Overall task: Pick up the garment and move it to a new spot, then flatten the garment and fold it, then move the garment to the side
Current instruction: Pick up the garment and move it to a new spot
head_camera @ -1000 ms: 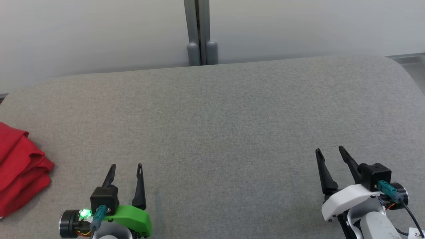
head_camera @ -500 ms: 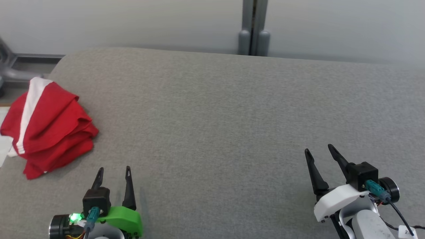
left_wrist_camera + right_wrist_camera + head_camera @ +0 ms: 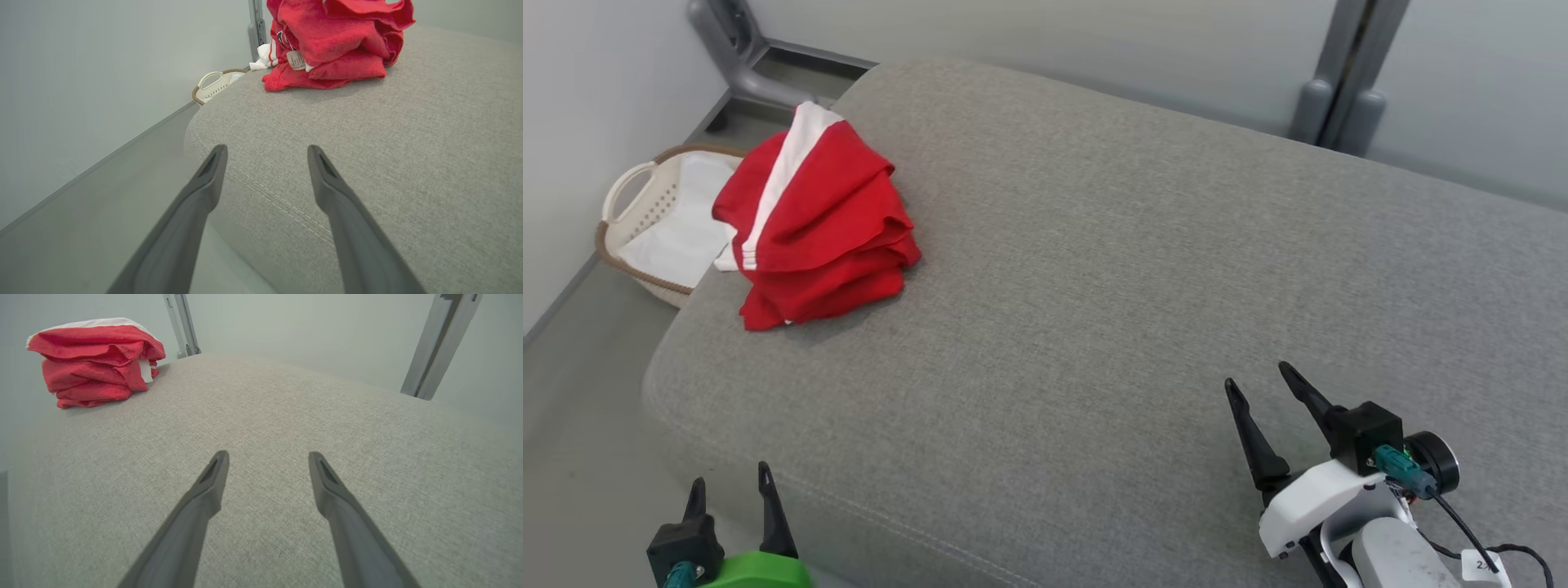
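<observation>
At the bottom left of the head view, the left gripper (image 3: 730,478) sits off the near corner of the grey cushioned surface (image 3: 1111,278). Its two dark fingers are spread wide with nothing between them. In its wrist view one finger lies over the pale floor (image 3: 572,392) and the other over the cushion's stitched edge.

At the lower right of the head view, the right gripper (image 3: 1256,376) hangs above the fabric. Its fingers are also held well apart and empty, and both point up the frame.

Farther up, in the upper left of the head view, the red garment (image 3: 817,220) lies in a loosely folded stack of several layers on the cushion's far left corner. A white stripe runs along its top, and it is well apart from both grippers. Its left side reaches the cushion's edge. The left wrist view shows a small white label (image 3: 296,59) on its near side.

Just beyond that edge, a cream basket (image 3: 662,200) with a brown rim stands on the floor. At the top right, a grey metal post (image 3: 1339,90) rises against the pale wall.
</observation>
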You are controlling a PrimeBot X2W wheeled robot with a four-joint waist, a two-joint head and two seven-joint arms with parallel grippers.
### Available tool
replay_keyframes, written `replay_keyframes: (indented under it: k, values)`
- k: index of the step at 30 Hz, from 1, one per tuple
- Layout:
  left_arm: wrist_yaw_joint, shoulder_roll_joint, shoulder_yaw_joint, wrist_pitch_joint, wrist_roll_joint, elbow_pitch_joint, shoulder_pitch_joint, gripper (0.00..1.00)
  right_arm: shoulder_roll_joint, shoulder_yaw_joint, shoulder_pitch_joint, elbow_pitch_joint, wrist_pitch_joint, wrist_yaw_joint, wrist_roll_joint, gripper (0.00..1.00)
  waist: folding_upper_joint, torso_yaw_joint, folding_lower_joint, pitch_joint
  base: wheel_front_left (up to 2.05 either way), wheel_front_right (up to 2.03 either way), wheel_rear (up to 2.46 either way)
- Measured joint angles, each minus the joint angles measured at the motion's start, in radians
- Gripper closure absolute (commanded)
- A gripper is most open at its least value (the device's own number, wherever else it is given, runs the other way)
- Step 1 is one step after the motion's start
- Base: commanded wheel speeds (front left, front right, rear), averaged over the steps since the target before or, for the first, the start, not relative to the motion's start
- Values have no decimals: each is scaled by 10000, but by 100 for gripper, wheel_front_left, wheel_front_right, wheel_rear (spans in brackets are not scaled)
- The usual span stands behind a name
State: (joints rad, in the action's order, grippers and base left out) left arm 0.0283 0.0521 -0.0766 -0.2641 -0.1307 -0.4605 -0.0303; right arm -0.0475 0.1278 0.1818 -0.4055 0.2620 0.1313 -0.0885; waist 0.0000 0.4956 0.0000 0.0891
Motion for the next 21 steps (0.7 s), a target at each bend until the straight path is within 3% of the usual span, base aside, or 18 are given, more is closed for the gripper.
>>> replay_keyframes:
  k: [10, 17, 21]
  values:
    - [-443, -15, -56, 0, -460, -261, -416, 0, -54, -40, 198, -38, 0, 0, 203, 0, 0, 498, 0, 515, 0, 0, 0]
    - [-842, 8, -443, 0, -397, -637, -2080, 0, -449, 79, 436, 142, 0, 0, 451, 0, 0, 211, 0, 1027, 0, 0, 0]
    - [-1026, 316, -669, 2, -232, -1089, -3328, 0, -640, 146, 735, 291, 0, 0, 493, 0, 0, -22, 0, 1461, 0, 0, 0]
